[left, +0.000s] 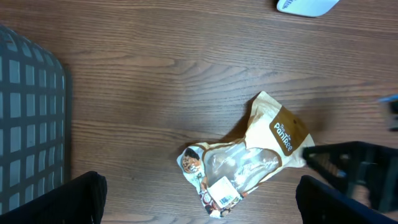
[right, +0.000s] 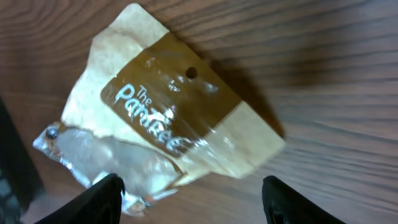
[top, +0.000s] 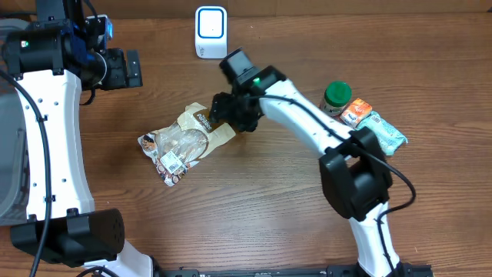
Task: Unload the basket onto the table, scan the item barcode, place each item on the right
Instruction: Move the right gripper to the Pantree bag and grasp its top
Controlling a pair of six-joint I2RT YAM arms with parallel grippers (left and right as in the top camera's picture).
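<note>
The right gripper (right: 198,198) hangs over the brown header of the snack bag (top: 184,140), fingers apart astride it, seemingly not touching. The left gripper (top: 124,69) stands wide open, well apart.

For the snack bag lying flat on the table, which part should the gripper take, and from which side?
Probably the brown header at the overhead view's upper-right end of the snack bag, from above. It lies flat and thin, unlike the crumpled clear middle, and the right gripper hangs over it with jaws open across it.
</note>
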